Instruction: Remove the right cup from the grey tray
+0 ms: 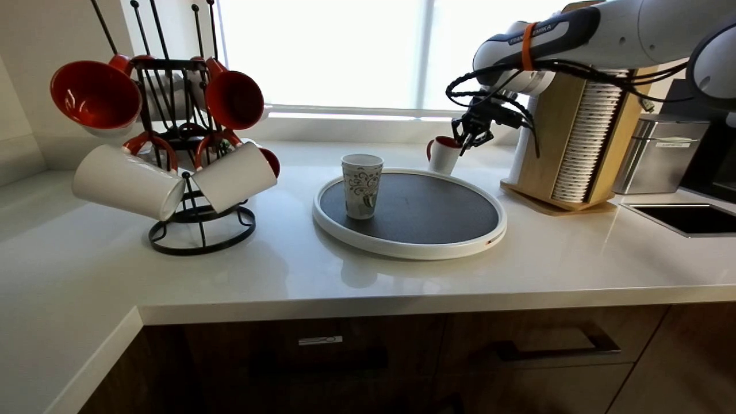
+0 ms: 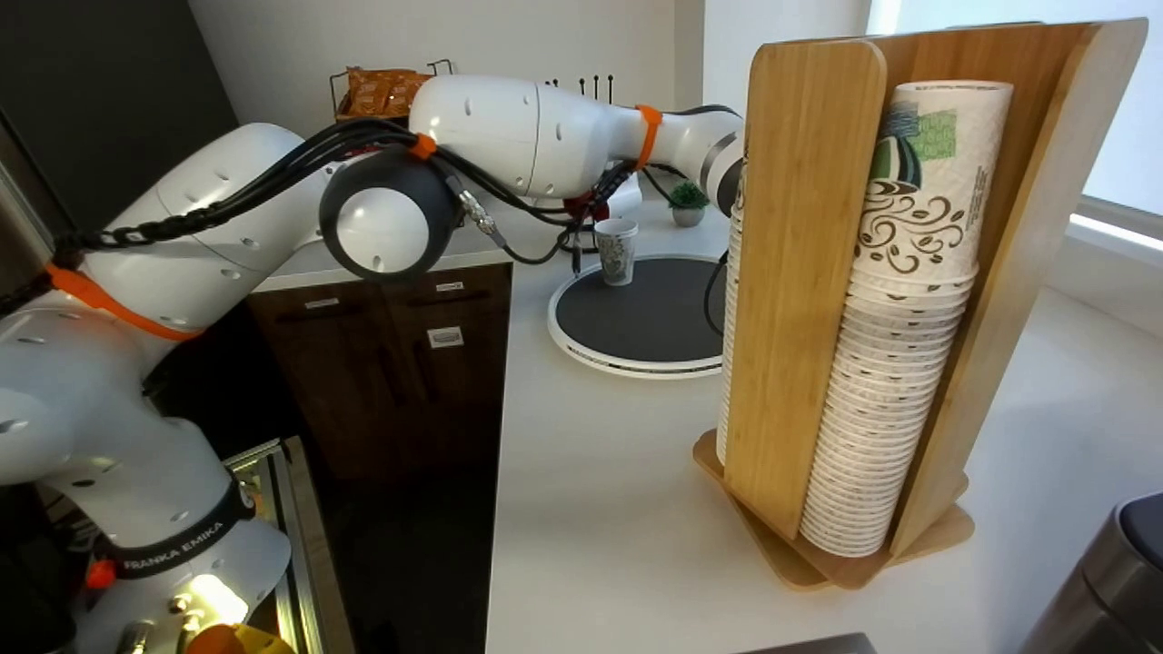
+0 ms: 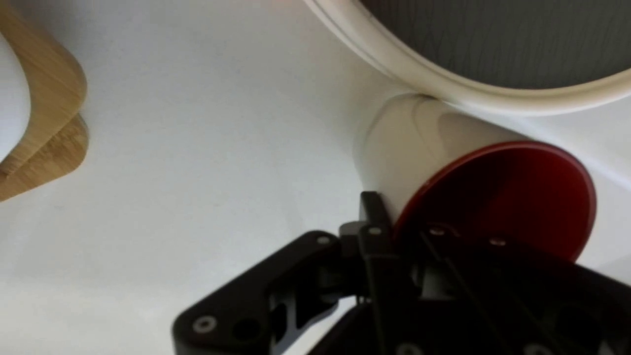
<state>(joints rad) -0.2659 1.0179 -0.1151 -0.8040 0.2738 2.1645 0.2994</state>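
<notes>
A white mug with a red inside (image 1: 445, 155) is behind the grey tray (image 1: 411, 245), off its surface, leaning slightly. In the wrist view the mug (image 3: 498, 197) has its base close to the tray's white rim (image 3: 443, 84). My gripper (image 3: 398, 227) is shut on the mug's wall, one finger outside and one inside the red mouth. The gripper also shows in an exterior view (image 1: 464, 144). I cannot tell whether the mug's base touches the counter. A patterned paper cup (image 1: 362, 187) stands upright on the tray's left part; it also shows in an exterior view (image 2: 616, 252).
A wooden holder with stacked paper cups (image 1: 575, 144) stands right of the tray and hides the gripper in an exterior view (image 2: 809, 300). A black rack (image 1: 198, 215) with several red-and-white mugs stands at left. A window sill (image 1: 368, 127) runs behind. A steel bin (image 1: 661, 155) is at right.
</notes>
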